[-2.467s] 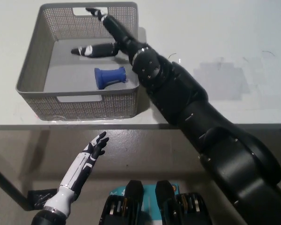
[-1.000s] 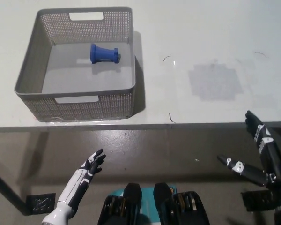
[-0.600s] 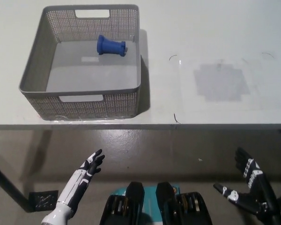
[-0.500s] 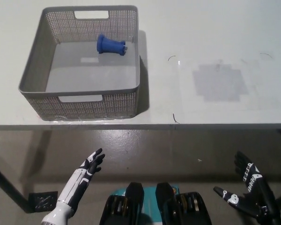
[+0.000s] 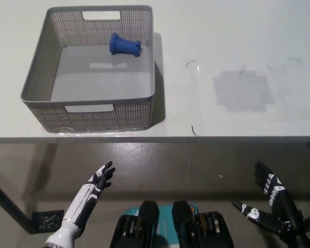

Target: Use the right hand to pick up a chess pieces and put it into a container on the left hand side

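A blue chess piece (image 5: 124, 45) lies on its side inside the grey mesh basket (image 5: 35, 77), near the far wall. The basket stands on the left part of the white table (image 5: 222, 51). My black right hand (image 5: 268, 204) hangs open below the table's front edge at the lower right, holding nothing. My white left hand (image 5: 93, 188) rests open below the table at the lower left, fingers spread.
A darker grey patch (image 5: 244, 91) marks the table right of the middle. A few thin dark scratches (image 5: 193, 130) show near the front edge. Below the table is a dull floor with a table leg (image 5: 5, 204) at the far left.
My right arm has pulled out of the basket, leaving the blue piece there, and dropped below the table at the lower right. The piece has rolled toward the basket's far wall.
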Action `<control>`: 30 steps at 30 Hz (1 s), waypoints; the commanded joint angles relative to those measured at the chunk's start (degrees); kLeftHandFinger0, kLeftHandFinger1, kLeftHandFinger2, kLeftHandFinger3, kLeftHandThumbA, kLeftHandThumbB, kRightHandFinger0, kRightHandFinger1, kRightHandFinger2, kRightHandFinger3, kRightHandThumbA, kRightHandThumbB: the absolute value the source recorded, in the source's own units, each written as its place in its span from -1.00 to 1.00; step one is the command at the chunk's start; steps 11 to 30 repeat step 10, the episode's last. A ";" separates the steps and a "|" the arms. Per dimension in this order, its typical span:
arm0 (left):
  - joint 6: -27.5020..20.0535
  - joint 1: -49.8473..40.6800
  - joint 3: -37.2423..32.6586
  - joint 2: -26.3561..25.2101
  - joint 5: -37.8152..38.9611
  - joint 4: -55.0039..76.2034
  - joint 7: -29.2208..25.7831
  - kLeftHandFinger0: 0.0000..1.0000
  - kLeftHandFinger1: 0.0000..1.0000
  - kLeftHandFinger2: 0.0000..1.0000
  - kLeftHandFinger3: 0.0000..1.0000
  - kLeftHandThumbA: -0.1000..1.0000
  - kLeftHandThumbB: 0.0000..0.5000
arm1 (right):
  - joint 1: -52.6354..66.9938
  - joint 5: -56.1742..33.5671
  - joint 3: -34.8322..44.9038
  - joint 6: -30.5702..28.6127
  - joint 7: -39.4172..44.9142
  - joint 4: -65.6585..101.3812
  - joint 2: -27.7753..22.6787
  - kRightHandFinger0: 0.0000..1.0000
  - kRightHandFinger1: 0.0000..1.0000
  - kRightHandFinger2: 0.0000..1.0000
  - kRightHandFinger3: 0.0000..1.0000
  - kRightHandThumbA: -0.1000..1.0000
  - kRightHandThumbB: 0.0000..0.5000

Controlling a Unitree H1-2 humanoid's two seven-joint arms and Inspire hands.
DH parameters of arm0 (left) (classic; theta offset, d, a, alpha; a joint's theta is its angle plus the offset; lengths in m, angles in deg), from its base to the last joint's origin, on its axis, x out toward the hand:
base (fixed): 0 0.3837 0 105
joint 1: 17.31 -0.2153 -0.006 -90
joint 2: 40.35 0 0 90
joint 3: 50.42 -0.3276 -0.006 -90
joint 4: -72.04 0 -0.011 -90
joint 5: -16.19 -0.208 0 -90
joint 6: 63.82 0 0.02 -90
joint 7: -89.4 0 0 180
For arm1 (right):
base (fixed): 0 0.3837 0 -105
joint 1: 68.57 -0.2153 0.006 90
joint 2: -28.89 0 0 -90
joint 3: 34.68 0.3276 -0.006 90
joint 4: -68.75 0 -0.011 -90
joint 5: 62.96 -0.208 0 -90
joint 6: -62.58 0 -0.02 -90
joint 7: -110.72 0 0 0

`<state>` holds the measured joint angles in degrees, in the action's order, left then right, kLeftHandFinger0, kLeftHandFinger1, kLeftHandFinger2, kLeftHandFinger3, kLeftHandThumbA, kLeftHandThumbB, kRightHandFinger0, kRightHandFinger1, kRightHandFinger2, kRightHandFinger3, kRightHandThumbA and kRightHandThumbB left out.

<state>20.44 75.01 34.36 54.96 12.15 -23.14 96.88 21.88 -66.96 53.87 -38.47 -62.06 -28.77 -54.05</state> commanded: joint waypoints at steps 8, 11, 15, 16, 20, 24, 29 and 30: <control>-0.62 0.62 0.62 0.34 -0.16 1.19 -0.72 1.00 1.00 1.00 1.00 1.00 -0.29 | -1.19 1.25 -0.32 -2.05 0.64 -0.58 -0.53 1.00 1.00 1.00 1.00 1.00 0.35; -0.88 0.50 0.55 0.38 -0.22 0.93 -0.75 1.00 1.00 1.00 1.00 1.00 -0.34 | -1.11 1.13 -0.32 -1.88 0.76 -0.55 -0.59 1.00 1.00 1.00 1.00 1.00 0.28; -0.88 0.50 0.55 0.38 -0.22 0.93 -0.75 1.00 1.00 1.00 1.00 1.00 -0.34 | -1.11 1.13 -0.32 -1.88 0.76 -0.55 -0.59 1.00 1.00 1.00 1.00 1.00 0.28; -0.88 0.50 0.55 0.38 -0.22 0.93 -0.75 1.00 1.00 1.00 1.00 1.00 -0.34 | -1.11 1.13 -0.32 -1.88 0.76 -0.55 -0.59 1.00 1.00 1.00 1.00 1.00 0.28; -0.88 0.50 0.55 0.38 -0.22 0.93 -0.75 1.00 1.00 1.00 1.00 1.00 -0.34 | -1.11 1.13 -0.32 -1.88 0.76 -0.55 -0.59 1.00 1.00 1.00 1.00 1.00 0.28; -0.88 0.50 0.55 0.38 -0.22 0.93 -0.75 1.00 1.00 1.00 1.00 1.00 -0.34 | -1.11 1.13 -0.32 -1.88 0.76 -0.55 -0.59 1.00 1.00 1.00 1.00 1.00 0.28; -0.88 0.50 0.55 0.38 -0.22 0.93 -0.75 1.00 1.00 1.00 1.00 1.00 -0.34 | -1.11 1.13 -0.32 -1.88 0.76 -0.55 -0.59 1.00 1.00 1.00 1.00 1.00 0.28; -0.88 0.50 0.55 0.38 -0.22 0.93 -0.75 1.00 1.00 1.00 1.00 1.00 -0.34 | -1.11 1.13 -0.32 -1.88 0.76 -0.55 -0.59 1.00 1.00 1.00 1.00 1.00 0.28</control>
